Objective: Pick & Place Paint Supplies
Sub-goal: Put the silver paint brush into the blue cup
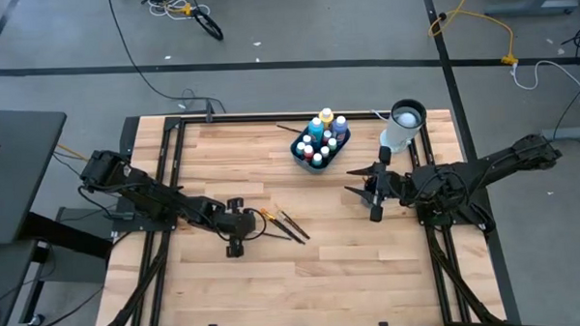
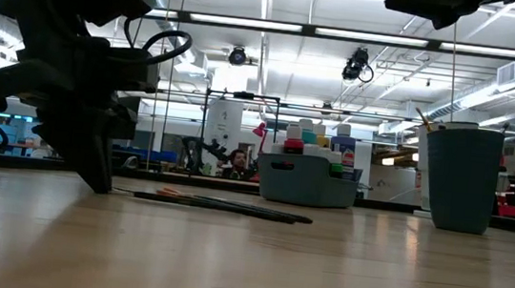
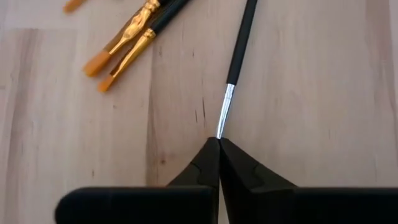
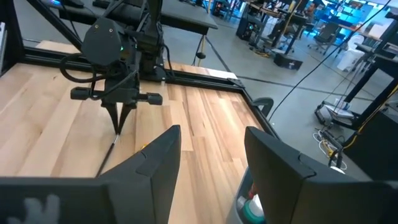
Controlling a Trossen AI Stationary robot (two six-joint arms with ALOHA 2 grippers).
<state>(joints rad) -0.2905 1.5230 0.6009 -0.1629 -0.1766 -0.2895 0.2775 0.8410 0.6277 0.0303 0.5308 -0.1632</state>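
1. High view: the left gripper (image 1: 236, 226), a dark angular claw on a jointed black arm, sits low over the pale plank table (image 1: 274, 270), just beside the brushes (image 1: 284, 224), thin dark sticks fanned out on the wood. The right gripper (image 1: 371, 191) hangs well apart on the other side, near the tall white cylinder (image 1: 402, 126) with its dark round top. Between the arms, toward the far edge, a dark rounded tray (image 1: 299, 153) holds the paint bottles (image 1: 322, 138), small capped cylinders in blue, white, red and yellow, packed upright.

2. Low view: the left arm's black bulk tapers to a wedge touching the tabletop at (image 2: 98, 183). The brushes (image 2: 222, 206) lie flat in a low dark line just beside it. Behind them stands the grey tray (image 2: 309, 186) with bottle caps showing above its rim, and a separate blue-grey cup rises smooth-sided, narrowing toward its base.

3. Left wrist view: the left claw's two matte black fingers (image 3: 205, 168) are pressed together to a point, pinching the tip of a thin brush (image 3: 239, 50) with a glossy black handle and a narrow silver ferrule. Two other brushes (image 3: 127, 46) with gold ferrules and orange bristles lie apart on the grained wood.

4. Right wrist view: the right claw's flat dark fingers (image 4: 155, 158) are spread wide, with nothing between them. Farther off, the left gripper (image 4: 118, 121) points down at the table.
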